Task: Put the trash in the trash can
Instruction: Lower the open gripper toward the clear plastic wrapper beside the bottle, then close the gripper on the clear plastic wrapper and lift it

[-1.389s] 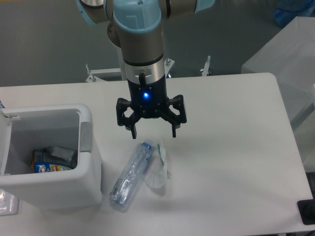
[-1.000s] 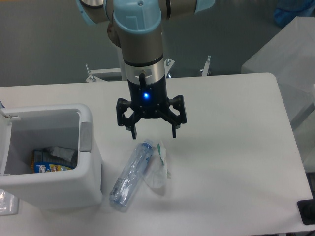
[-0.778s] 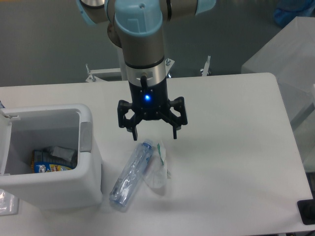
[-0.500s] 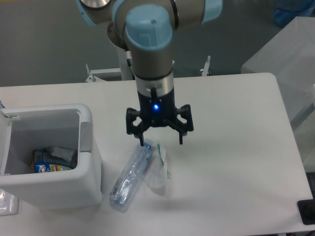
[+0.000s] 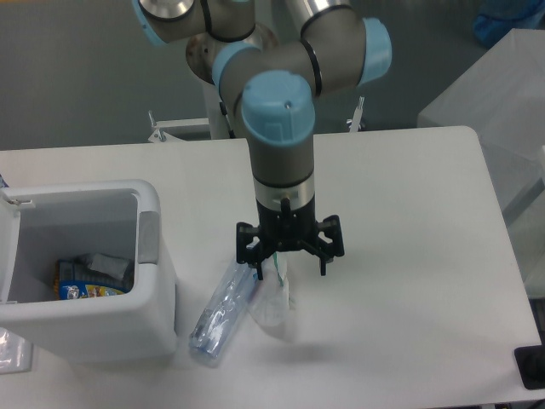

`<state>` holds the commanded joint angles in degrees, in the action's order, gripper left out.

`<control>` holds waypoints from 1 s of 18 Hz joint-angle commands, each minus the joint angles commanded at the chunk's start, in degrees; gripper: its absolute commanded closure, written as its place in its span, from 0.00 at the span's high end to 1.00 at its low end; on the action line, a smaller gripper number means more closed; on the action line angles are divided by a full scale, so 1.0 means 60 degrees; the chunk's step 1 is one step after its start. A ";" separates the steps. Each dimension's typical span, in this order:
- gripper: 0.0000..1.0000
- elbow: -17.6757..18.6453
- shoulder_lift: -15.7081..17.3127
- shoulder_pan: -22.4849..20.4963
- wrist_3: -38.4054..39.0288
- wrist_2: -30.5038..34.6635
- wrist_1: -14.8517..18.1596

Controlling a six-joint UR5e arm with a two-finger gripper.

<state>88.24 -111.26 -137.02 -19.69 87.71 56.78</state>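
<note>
A crushed clear plastic bottle [image 5: 218, 312] lies slanted on the white table, its blue-capped top hidden behind one of my gripper's fingers. Beside it on the right lies a crumpled clear wrapper [image 5: 272, 300] with a green bit. My gripper [image 5: 289, 269] hangs open high above the wrapper's upper end, its fingers spread to either side, with nothing between them. The white trash can [image 5: 156, 281] stands at the left with its top open.
Inside the trash can lies a blue-and-yellow packet [image 5: 83, 286] with some other crumpled material. A black object [image 5: 532, 366] sits at the table's front right corner. A pale covered block [image 5: 498, 94] stands beyond the table's right side.
My gripper has moved right and down toward the table, from above the bottle cap to high over the wrapper. It stays open. The trash has not moved.
</note>
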 joint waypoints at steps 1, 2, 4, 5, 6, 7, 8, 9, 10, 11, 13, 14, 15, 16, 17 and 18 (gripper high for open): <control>1.00 0.0000 -0.0175 0.0015 0.0000 0.0000 0.0000; 1.00 0.0000 -0.0322 0.0029 0.0000 0.0000 -0.0015; 1.00 0.0000 -0.0645 0.0044 -0.0015 0.0000 -0.0044; 1.00 0.0000 -0.0805 0.0044 -0.0029 0.0029 -0.0058; 1.00 0.0000 -0.0923 0.0073 -0.0073 0.0044 -0.0059; 1.00 0.0000 -0.1011 0.0073 -0.0073 0.0044 -0.0059; 1.00 0.0000 -0.1056 0.0088 -0.0030 0.0044 -0.0088; 1.00 0.0015 -0.1114 0.0117 0.0043 0.0044 -0.0276; 1.00 0.0087 -0.1202 0.0132 0.0058 0.0044 -0.0496; 1.00 0.0219 -0.1231 0.0132 0.0015 0.0058 -0.0730; 1.00 0.0540 -0.1276 0.0132 -0.0044 0.0102 -0.1141; 1.00 0.0658 -0.1290 0.0132 -0.0044 0.0103 -0.1273; 1.00 0.0688 -0.1348 0.0132 -0.0044 0.0117 -0.1376; 1.00 0.0689 -0.1421 0.0146 -0.0044 0.0132 -0.1377; 1.00 0.0689 -0.1466 0.0146 -0.0044 0.0161 -0.1377; 1.00 0.0689 -0.1481 0.0146 -0.0029 0.0219 -0.1391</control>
<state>92.37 -120.15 -136.14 -19.86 89.03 48.43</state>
